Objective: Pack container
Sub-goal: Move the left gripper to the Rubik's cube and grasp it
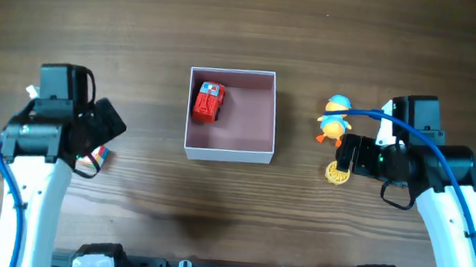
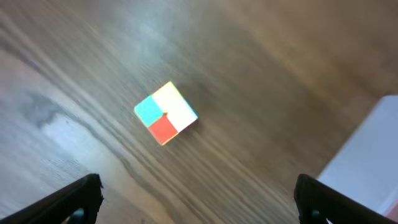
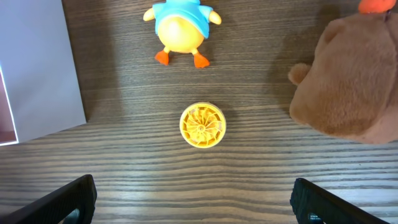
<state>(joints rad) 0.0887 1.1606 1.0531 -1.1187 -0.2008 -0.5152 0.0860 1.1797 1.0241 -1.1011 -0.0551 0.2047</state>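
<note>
Dark fingertips (image 3: pixel 73 200) of the right hand (image 3: pixel 196 202) are showing at the bottom corners of the right wrist view, spread wide with nothing between them. Just beyond that gap a yellow round disc (image 3: pixel 203 125) is lying flat on the wooden tabletop (image 3: pixel 261 168). Farther on, a duck toy (image 3: pixel 180 28) with a yellow body and a blue top is lying near the disc but not touching it. A brown plush toy (image 3: pixel 348 81) is filling the right side of that view. The white outer wall of the container (image 3: pixel 37 62) is edging in at the left.

From overhead, the container is sitting open side up near the middle of the tabletop, between the two arms, with its pink inside showing. A red toy car (image 1: pixel 209 101) is lying inside it, in the corner on the left side farthest from the robot's bases.

The left hand (image 2: pixel 199 202) is also gaping wide and carrying nothing. It is hovering over a small cube (image 2: pixel 166 113) with teal, cream and red patches, which is lying on the tabletop well to the left of the container. The left wrist view is blurred.
</note>
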